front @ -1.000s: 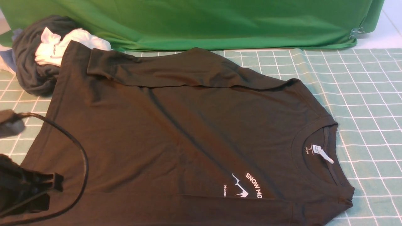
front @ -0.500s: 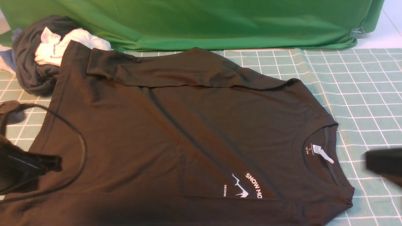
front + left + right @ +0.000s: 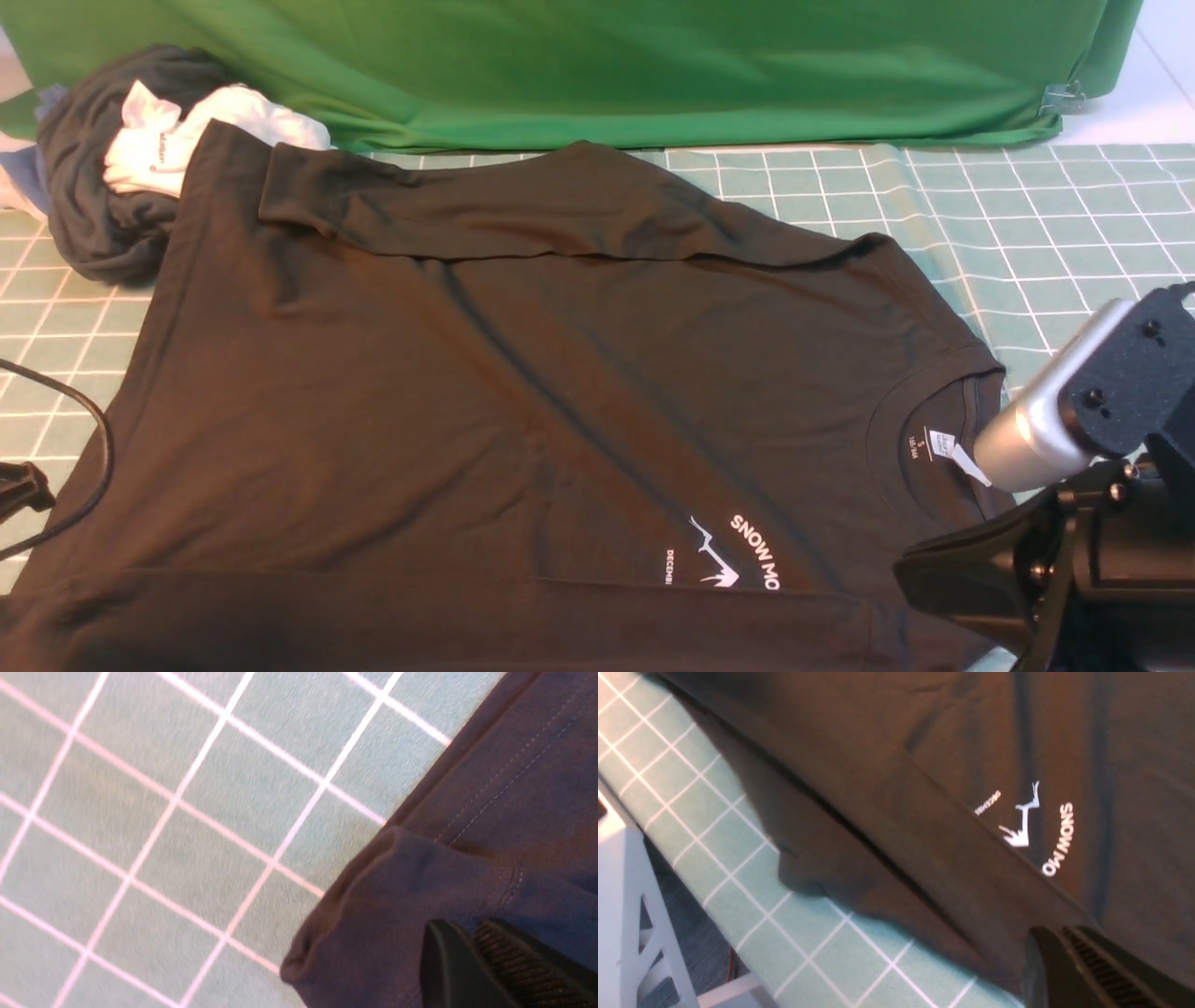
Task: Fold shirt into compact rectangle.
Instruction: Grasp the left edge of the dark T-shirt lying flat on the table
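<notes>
Far left first: the left claw (image 3: 460, 934) hung over the hem corner (image 3: 327, 933) of the shirt (image 3: 523, 392), fingers pressed together with no cloth seen between them; its cable (image 3: 89, 439) looped just beside the hem. At the far left corner, a dark grey garment (image 3: 93, 215) and a white garment (image 3: 187, 131) were heaped against the shirt's far hem corner, so room was tight there. The shirt itself lay flat across the gridded tabletop (image 3: 1074, 215), long axis left to right, hem left and collar right; one sleeve was folded over along the far side, and a strip was folded in along the near edge, cutting the chest print (image 3: 738, 551). On to the collar with its white neck tag (image 3: 952, 453); the right claw (image 3: 1052, 938) sat closed above the near shoulder, the shirt stretching away to its left. Each arm looked nearest its own end; a hem-to-collar fold seemed likely. Bare tabletop lay open on the right; the near edge was close.
</notes>
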You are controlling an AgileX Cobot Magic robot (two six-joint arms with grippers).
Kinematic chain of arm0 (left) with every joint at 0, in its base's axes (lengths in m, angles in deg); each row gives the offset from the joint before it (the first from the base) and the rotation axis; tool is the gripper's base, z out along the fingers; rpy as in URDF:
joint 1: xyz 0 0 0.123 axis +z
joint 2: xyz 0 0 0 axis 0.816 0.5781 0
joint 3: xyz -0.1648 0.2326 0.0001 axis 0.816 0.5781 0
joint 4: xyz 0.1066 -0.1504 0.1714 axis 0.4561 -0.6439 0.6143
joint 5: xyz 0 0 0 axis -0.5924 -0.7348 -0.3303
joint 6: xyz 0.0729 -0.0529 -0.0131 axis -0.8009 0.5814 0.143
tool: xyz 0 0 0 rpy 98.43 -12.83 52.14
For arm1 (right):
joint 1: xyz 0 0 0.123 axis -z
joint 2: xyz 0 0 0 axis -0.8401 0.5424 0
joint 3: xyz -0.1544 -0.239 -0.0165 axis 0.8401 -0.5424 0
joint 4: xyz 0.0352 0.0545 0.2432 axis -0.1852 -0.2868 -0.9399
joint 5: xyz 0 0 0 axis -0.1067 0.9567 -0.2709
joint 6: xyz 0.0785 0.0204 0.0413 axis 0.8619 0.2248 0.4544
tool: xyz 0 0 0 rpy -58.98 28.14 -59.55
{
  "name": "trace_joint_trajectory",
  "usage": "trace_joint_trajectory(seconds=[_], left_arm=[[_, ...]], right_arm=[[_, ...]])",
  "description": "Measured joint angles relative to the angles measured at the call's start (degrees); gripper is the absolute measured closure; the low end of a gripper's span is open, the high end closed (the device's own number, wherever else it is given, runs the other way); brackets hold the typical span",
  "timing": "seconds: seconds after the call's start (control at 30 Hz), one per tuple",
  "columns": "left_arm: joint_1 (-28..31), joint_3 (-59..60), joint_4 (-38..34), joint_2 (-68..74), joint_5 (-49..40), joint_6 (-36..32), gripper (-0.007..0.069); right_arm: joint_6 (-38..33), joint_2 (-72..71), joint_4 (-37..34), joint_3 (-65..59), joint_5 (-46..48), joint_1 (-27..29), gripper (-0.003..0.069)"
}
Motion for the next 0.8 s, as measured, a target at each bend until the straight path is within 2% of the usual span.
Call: trace_joint_trajectory(seconds=[0.17,0.27,0.3,0.33,0.37,0.4,0.5,0.57,0.63,0.7,0.77,0.8], left_arm=[[0.00,0.18,1.58,1.00,3.31,-3.71,0.0447],[0.00,0.18,1.69,3.79,4.51,-6.16,0.0271],[0.00,0.18,1.69,4.58,4.63,-6.27,0.0229],[0.00,0.18,1.69,4.78,4.68,-6.27,0.0219],[0.00,0.18,1.83,5.81,4.87,-6.32,0.0169],[0.00,0.18,1.83,7.57,5.32,-6.39,0.0089],[0.00,0.25,1.64,9.65,5.43,-6.41,0.0018],[0.00,0.25,1.57,11.03,5.50,-6.41,0.0000],[0.00,0.25,1.50,11.94,5.50,-6.51,0.0018],[0.00,0.25,1.42,12.48,5.50,-6.51,0.0074],[0.00,0.25,1.43,12.98,5.56,-6.51,0.0178],[0.00,0.25,1.43,13.09,5.61,-6.51,0.0204]], right_arm=[[-1.67,0.13,0.13,0.00,-1.85,-0.04,0.0629],[-2.52,0.13,0.14,0.00,-2.91,-0.04,0.0629],[-2.58,0.13,0.14,0.00,-3.07,-0.04,0.0628],[-2.58,0.13,0.14,0.00,-3.06,-0.04,0.0627],[-2.64,0.13,0.14,0.00,-3.12,-0.04,0.0626],[-2.70,0.13,0.14,0.00,-3.12,-0.04,0.0624],[-2.75,0.13,0.14,0.00,-3.12,-0.04,0.0624],[-2.75,0.13,0.14,0.00,-3.12,-0.04,0.0622],[-2.75,0.13,0.14,0.00,-3.12,-0.04,0.0621],[-2.76,0.13,0.14,0.00,-3.12,-0.04,0.0620],[-3.25,0.13,0.14,0.00,-3.53,-0.04,0.0620],[-3.35,0.13,0.14,0.00,-3.53,-0.04,0.0620]])
